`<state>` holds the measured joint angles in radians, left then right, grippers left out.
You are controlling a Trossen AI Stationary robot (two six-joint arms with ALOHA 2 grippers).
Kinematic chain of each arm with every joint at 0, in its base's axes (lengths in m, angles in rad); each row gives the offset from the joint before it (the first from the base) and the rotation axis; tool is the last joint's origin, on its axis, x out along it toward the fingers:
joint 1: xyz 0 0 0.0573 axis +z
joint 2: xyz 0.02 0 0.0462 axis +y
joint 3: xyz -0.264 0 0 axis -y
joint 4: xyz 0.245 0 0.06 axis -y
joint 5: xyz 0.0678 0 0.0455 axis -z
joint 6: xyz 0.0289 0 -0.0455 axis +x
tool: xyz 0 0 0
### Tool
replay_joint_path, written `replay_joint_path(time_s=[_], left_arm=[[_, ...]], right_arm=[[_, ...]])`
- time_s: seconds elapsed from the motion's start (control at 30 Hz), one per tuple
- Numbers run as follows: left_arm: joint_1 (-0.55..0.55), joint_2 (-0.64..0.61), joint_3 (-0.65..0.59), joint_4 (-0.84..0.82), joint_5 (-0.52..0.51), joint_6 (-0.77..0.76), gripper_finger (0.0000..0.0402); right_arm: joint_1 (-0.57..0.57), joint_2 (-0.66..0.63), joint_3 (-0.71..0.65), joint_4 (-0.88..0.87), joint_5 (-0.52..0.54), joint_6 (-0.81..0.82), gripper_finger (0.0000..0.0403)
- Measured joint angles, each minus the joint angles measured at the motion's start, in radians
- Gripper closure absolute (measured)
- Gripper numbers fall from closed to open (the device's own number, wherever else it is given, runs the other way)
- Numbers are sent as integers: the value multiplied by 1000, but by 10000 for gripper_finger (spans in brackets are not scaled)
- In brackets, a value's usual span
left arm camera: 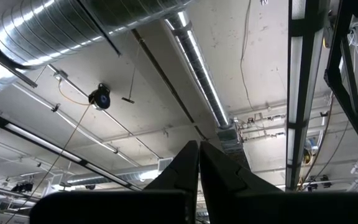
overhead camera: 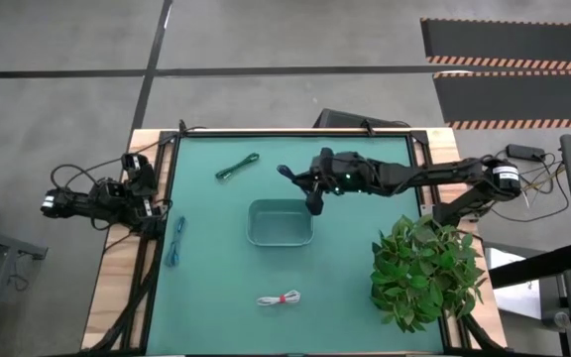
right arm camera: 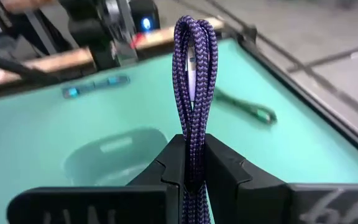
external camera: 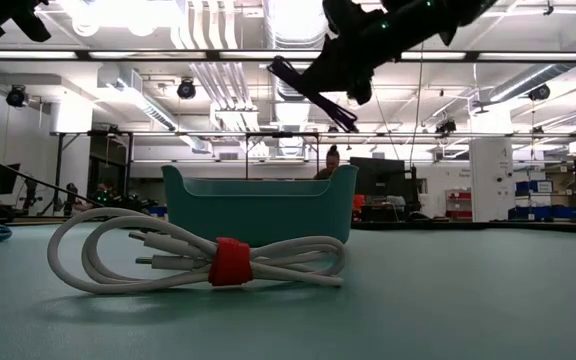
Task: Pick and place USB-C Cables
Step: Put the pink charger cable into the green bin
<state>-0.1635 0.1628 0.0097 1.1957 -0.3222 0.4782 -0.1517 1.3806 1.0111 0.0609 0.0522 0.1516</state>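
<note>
My right gripper hangs in the air just past the far right corner of the pale tray, shut on the dark blue braided cable. The low view shows that cable slanting high above the tray. The green cable lies flat near the far edge and the teal cable at the left. Nearest, the white cable with a red tie rests on the mat. My left gripper is shut, parked off the table's left edge and pointing at the ceiling. My right gripper pinches the dark blue cable bundle between its two fingers, several strands together, at about mid-length. The fingers reach from the table's right, along the bundle. Its looped end sticks out past the fingertips, and the whole bundle is lifted clear.
A leafy green plant stands at the table's near right corner, under the right arm's base side. The left arm is folded beyond the left edge. Bare green mat lies between the tray and the cables.
</note>
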Motion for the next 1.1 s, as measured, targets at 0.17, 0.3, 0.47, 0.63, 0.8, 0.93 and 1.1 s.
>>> replay_joint_path(time_s=[0.17, 0.3, 0.47, 0.63, 0.8, 0.93, 1.1], left_arm=[[0, 0, 0, 0, 0, 0, 401], [0, 0, 0, 0, 0, 0, 401], [0, 0, 0, 1, 0, 0, 401], [0, 0, 0, 0, 0, 0, 401], [0, 0, 0, 0, 0, 0, 401], [0, 0, 0, 0, 0, 0, 401], [0, 0, 0, 1, 0, 0, 401]], right_arm=[[18, 40, 80, -86, 0, 2, 370], [37, 107, 158, -136, 0, -22, 370], [40, 198, 280, -272, 0, -22, 370], [44, 285, 403, -445, -1, -31, 370], [54, 337, 485, -546, -4, -40, 370], [58, 344, 496, -560, -3, -21, 370], [61, 349, 497, -574, -1, 9, 370]])
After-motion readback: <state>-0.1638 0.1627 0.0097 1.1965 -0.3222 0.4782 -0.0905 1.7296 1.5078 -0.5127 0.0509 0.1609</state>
